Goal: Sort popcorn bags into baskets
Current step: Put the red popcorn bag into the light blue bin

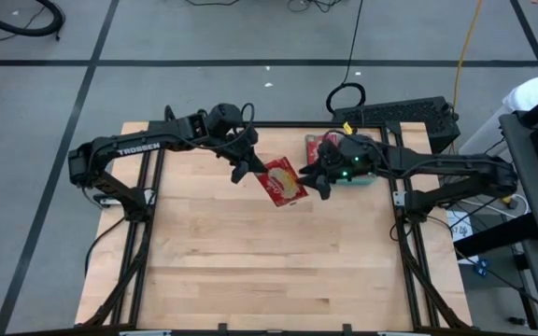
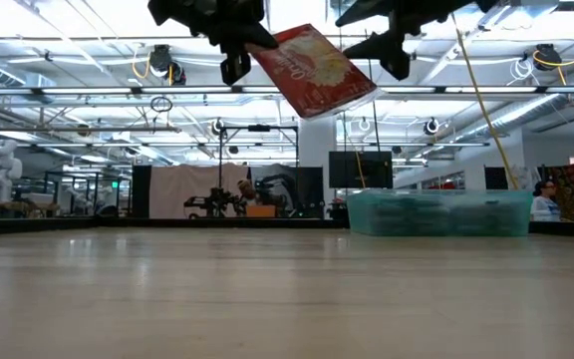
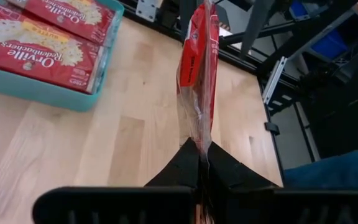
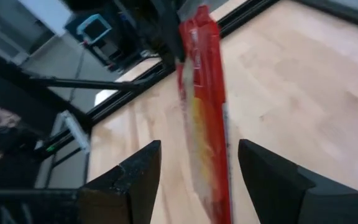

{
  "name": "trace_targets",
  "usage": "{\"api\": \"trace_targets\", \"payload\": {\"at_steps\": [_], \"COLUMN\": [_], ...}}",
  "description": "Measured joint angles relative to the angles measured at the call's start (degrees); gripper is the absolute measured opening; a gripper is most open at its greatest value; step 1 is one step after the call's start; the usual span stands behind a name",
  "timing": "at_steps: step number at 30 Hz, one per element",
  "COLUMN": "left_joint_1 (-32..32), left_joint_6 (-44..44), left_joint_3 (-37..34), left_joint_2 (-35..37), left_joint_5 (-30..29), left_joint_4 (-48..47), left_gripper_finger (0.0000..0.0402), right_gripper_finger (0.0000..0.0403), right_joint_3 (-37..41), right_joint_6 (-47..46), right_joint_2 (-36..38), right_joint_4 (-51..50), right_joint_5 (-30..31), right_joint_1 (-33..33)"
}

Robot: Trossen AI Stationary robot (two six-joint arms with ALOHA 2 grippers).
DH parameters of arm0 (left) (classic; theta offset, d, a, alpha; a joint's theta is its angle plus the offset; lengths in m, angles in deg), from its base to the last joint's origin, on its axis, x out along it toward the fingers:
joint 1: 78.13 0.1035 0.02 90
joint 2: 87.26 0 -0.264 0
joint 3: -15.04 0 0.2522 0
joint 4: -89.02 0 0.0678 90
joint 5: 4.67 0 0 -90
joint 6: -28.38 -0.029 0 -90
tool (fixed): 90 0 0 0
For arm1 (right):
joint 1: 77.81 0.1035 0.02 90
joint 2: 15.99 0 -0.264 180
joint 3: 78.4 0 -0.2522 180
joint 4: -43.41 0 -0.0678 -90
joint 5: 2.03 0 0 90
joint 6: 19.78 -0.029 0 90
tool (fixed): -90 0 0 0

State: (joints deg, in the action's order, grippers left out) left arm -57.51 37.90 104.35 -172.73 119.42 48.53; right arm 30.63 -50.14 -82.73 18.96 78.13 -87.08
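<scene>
Flat red popcorn bag with yellow-cream picture: held aloft over light wooden tabletop, pinched at edge by left gripper. Right gripper: fingers spread either side of bag. Teal plastic basket nearby held more bags.

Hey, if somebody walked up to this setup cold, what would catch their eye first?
Probably the red popcorn bag held in mid-air above the far middle of the table, pinched at one edge by the left gripper. The right gripper faces it from the other side, open, with the bag's free edge between its fingers. Next is the teal basket at the far right of the table, with more red bags lying flat in it.
</scene>
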Motion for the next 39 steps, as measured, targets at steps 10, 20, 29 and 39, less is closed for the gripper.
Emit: {"api": "trace_targets", "payload": {"at_steps": [10,20,29,39], "left_joint_1": [-1.2,-2.42,-4.24,-2.48], "left_joint_6": [1.33,3.59,5.82,10.17], "left_joint_3": [-0.01,0.0,0.0,0.0], "left_joint_2": [0.0,0.0,-0.02,0.0], "left_joint_5": [-0.03,-3.27,-12.65,-22.22], "left_joint_4": [1.66,4.82,10.66,10.45], "left_gripper_finger": [0.0008,0.0019,0.0095,0.0192], "right_gripper_finger": [0.0199,0.0029,0.0014,0.001], "right_joint_3": [0.0,0.0,-0.04,-0.01], "right_joint_6": [-0.14,0.23,1.19,1.02], "right_joint_2": [-4.84,-5.2,-4.44,1.27], "right_joint_4": [2.26,2.13,-2.77,-16.83], "right_joint_5": [-5.51,-12.94,-14.46,-19.11], "right_joint_1": [-2.15,-4.4,-7.28,-15.42]}}
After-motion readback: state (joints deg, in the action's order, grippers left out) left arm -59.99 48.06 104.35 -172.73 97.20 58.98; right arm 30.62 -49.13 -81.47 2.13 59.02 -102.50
